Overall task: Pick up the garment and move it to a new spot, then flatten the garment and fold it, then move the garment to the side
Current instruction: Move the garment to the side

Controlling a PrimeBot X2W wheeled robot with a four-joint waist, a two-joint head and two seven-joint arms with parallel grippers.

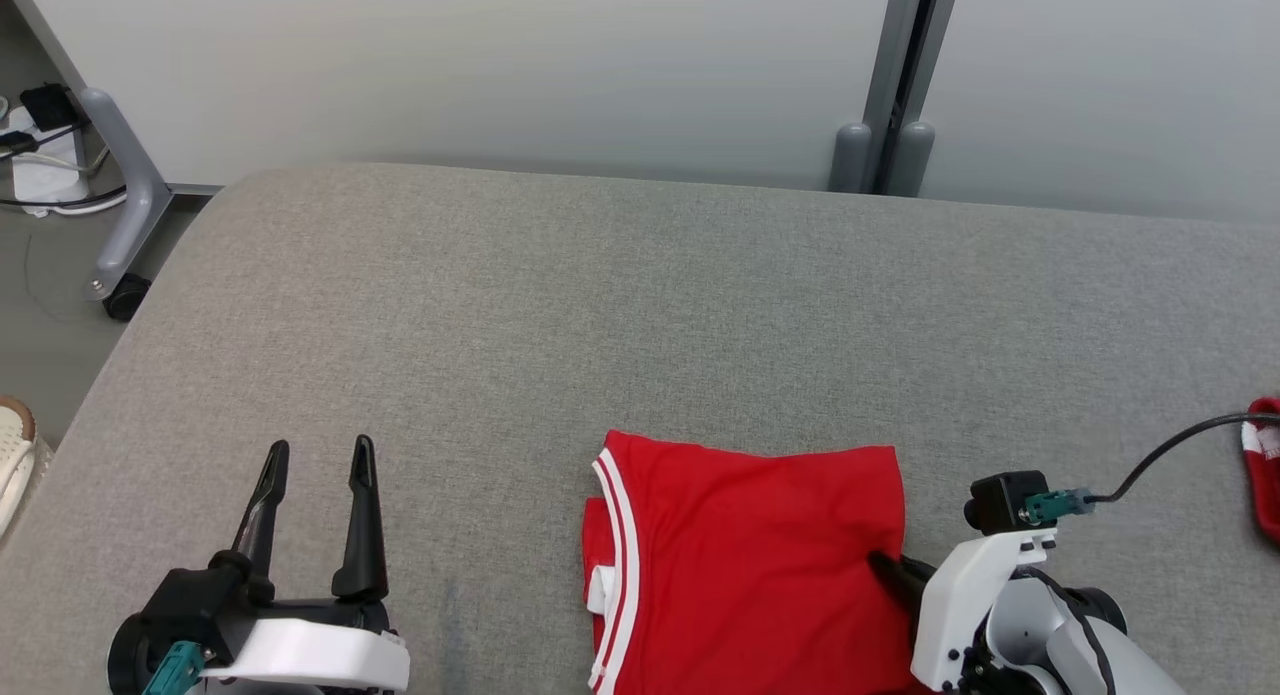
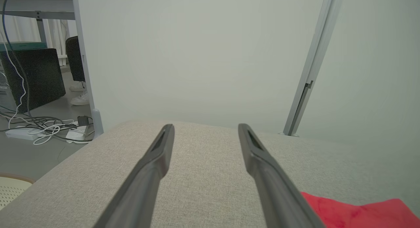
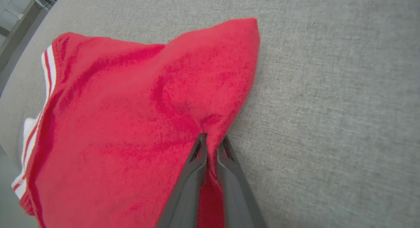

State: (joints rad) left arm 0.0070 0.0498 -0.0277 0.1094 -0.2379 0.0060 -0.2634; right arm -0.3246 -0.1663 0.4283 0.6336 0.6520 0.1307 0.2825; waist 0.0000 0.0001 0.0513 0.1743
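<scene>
Right gripper [image 3: 211, 141], two long dark fingers, pinched on the right edge of a folded red fabric garment [image 1: 750, 555] with white-striped trim.
Garment lies in a roughly rectangular fold on the grey woven-fabric table [image 1: 600, 305], at its near edge, right of centre in the head view, striped trim on its left side. A ridge of red cloth is nipped between the right fingers, puckering the fabric there. Left gripper [image 1: 320, 450], white body, dark fingers spread wide, holds nothing and stands over bare table well apart from the garment. Second red-and-white cloth item [image 1: 1262, 465] at the table's right edge. Black cable [image 1: 1170, 445] runs from the right wrist. Pale shoe [image 1: 12, 455] on the floor, left.
</scene>
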